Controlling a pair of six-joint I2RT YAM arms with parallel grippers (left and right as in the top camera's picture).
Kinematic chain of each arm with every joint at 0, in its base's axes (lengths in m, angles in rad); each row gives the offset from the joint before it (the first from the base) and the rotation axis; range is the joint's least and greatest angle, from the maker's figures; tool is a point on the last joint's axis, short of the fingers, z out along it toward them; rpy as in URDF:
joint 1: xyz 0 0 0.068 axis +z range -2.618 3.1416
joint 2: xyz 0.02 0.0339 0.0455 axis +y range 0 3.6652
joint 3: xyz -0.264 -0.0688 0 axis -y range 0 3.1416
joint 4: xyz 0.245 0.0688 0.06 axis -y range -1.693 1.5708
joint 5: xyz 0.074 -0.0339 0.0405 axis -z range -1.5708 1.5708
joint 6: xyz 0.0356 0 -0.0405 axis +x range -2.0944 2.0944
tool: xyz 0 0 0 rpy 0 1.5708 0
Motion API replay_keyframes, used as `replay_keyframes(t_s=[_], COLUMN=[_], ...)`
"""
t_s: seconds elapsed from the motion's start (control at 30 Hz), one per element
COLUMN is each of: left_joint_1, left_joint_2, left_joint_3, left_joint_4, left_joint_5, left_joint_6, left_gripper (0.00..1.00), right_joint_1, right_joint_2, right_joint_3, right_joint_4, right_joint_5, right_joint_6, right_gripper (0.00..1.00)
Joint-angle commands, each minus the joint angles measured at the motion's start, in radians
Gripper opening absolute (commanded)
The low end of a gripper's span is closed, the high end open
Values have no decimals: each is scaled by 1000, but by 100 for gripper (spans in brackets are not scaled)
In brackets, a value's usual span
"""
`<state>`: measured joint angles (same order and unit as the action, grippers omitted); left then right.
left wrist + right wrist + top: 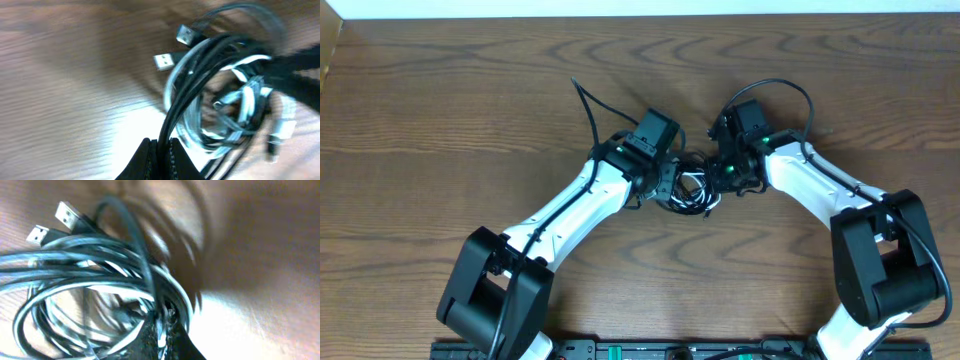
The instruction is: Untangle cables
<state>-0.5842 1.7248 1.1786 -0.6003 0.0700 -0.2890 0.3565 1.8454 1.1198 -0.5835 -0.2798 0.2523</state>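
A tangled bundle of black and white cables lies between my two grippers at the table's middle. My left gripper is shut on black cable strands at the bundle's left side. The white cable coils inside the black loops. Two silver USB plugs stick out at the top. My right gripper is shut on cable strands, white among them, at the bundle's right side. The USB plugs also show in the right wrist view.
The brown wooden table spreads all round. Thick black arm wires arch over each wrist. The arm bases stand at the front edge.
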Motion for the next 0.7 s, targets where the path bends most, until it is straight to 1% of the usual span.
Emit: replay_keyframes(t_s=[0.0,0.13,0.3,0.4,0.43,0.5,0.53,0.57,0.67], left_joint_1=[23,47,69,68,68,68,68,68,68], left_joint_2=[-8,-7,-7,-7,-7,-7,-7,-7,-7], left_joint_3=[3,3,3,3,3,3,3,3,3], left_joint_4=[-40,-51,-50,-47,-43,-33,-25,-14,12], left_joint_5=[-214,-217,-214,-150,-96,5,52,109,253], left_joint_6=[-5,-5,-5,-3,6,28,39,58,129], left_gripper=[8,8,8,7,8,8,7,8,7], right_joint_1=[-72,-117,-149,-146,-142,-128,-119,-108,-80], right_joint_2=[-48,-148,-301,-350,-353,-350,-343,-334,-297], right_joint_3=[14,37,39,39,39,37,35,35,34], right_joint_4=[-58,-95,-95,-94,-95,-93,-90,-89,-79], right_joint_5=[151,164,244,220,191,116,82,46,3], right_joint_6=[24,20,21,20,20,15,5,-8,-26], right_gripper=[1,1,1,1,3,15,18,24,34])
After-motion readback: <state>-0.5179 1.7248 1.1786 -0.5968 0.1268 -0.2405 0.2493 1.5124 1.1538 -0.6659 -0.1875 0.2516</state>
